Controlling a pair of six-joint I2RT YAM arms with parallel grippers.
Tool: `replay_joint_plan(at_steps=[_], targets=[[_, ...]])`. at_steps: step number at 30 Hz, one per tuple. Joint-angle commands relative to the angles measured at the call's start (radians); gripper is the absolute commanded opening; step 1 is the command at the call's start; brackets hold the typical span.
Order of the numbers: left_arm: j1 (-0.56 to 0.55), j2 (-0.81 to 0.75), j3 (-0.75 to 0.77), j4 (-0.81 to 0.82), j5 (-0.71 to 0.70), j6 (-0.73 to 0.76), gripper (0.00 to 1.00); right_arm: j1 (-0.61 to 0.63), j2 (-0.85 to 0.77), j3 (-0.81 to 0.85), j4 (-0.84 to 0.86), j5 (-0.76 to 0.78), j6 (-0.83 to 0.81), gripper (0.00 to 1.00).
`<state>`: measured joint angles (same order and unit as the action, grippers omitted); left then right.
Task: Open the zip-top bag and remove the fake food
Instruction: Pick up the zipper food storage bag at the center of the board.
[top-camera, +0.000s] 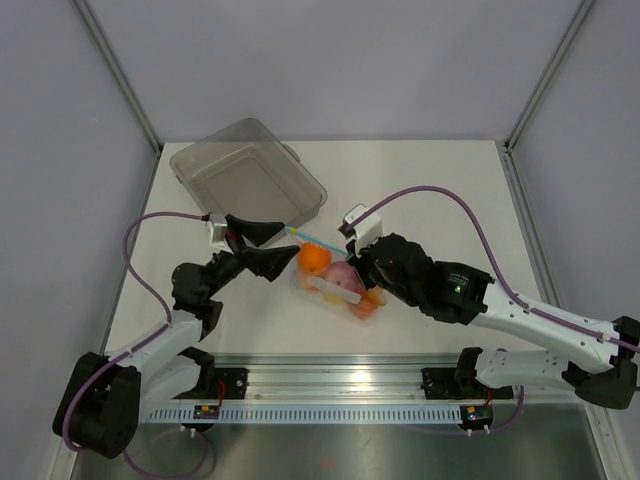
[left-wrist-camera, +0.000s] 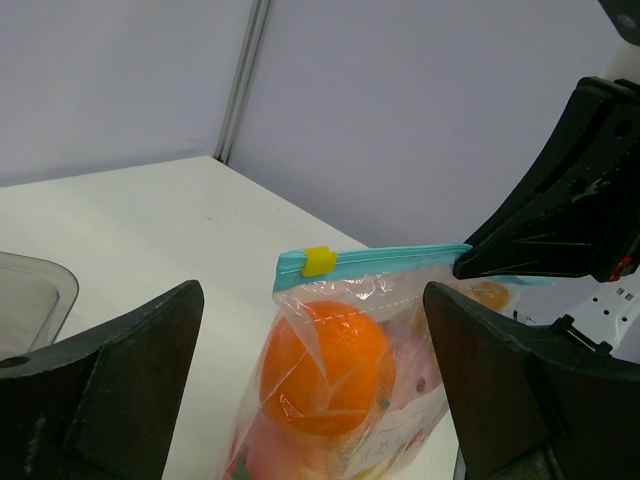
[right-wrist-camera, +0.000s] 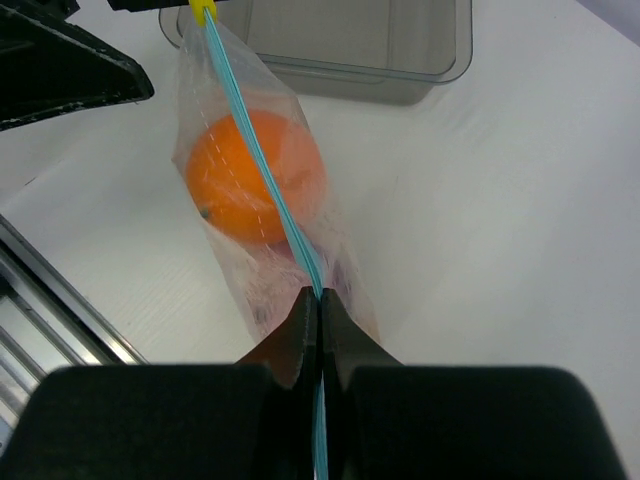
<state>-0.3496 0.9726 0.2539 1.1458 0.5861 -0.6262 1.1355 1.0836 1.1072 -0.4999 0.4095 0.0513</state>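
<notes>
The thin, clear, crinkly plastic zip-top bag (top-camera: 338, 290) stands on the smooth white table (top-camera: 440, 190) between the two arms, just in front of the rigid clear rectangular tub (top-camera: 247, 175). Its light-blue zip strip (left-wrist-camera: 390, 258) forms the top edge. The strip runs almost level from the small yellow slider (left-wrist-camera: 319, 261) on the left arm's side toward the right arm. Inside lies the fake food (top-camera: 345, 280): a round glossy orange toy fruit (left-wrist-camera: 325, 365) with pink and yellow pieces behind it. The right gripper (right-wrist-camera: 320, 300) is pinched closed on the strip, away from the slider. The left gripper (top-camera: 288, 247) has its jaws spread wide, one on each side of the bag's slider end, without touching it.
</notes>
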Motion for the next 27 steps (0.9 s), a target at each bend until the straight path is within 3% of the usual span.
replay_joint_plan(at_steps=[1,5,18,27], targets=[[-0.014,0.017,0.044,0.055,0.029,0.059,0.91,-0.006,-0.044,0.026,0.040,-0.031,-0.014,0.00],[-0.028,0.040,0.054,0.043,0.040,0.069,0.81,-0.008,-0.054,0.028,0.044,-0.029,-0.015,0.00],[-0.038,0.087,0.070,0.107,0.092,0.039,0.70,-0.006,-0.056,0.025,0.049,-0.054,-0.016,0.00],[-0.038,0.080,0.080,0.103,0.110,0.016,0.46,-0.008,-0.044,0.019,0.052,-0.052,-0.016,0.00]])
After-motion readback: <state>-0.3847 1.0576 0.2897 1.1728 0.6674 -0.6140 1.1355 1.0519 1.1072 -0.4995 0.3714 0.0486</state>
